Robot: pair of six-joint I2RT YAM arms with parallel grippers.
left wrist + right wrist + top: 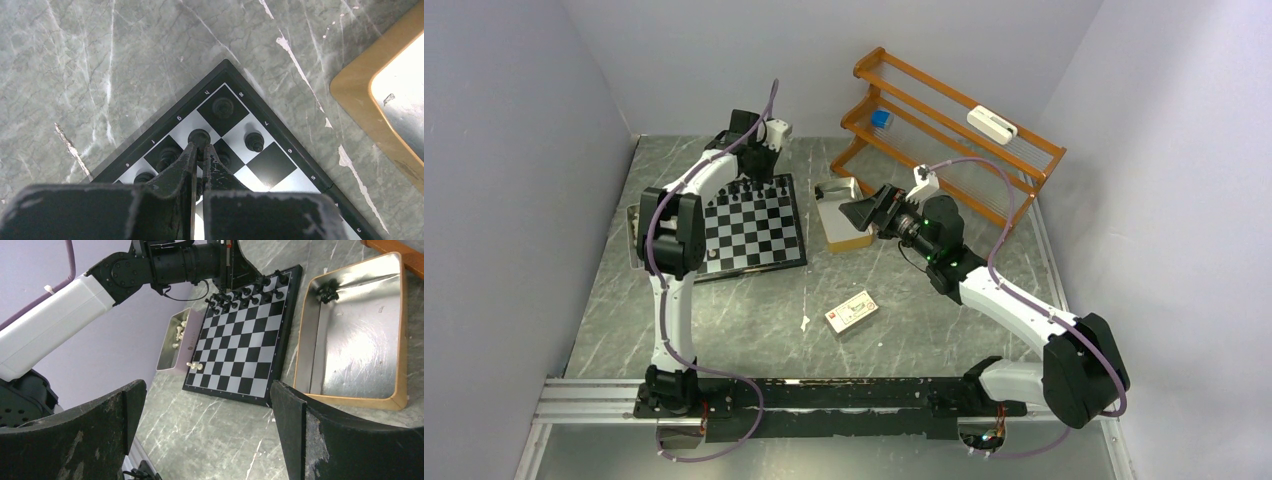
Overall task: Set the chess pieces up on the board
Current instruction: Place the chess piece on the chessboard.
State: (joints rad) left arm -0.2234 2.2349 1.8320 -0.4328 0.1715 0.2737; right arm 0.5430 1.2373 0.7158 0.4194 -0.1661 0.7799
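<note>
Left jaws pressed together, crowded by black pieces (223, 107) at board (272, 162) corner; right jaws spread wide, tan tray (350, 340) at frame right.

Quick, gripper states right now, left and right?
Left gripper: shut, tips against a black chess piece; a grip cannot be told.
Right gripper: open, holding nothing.
</note>
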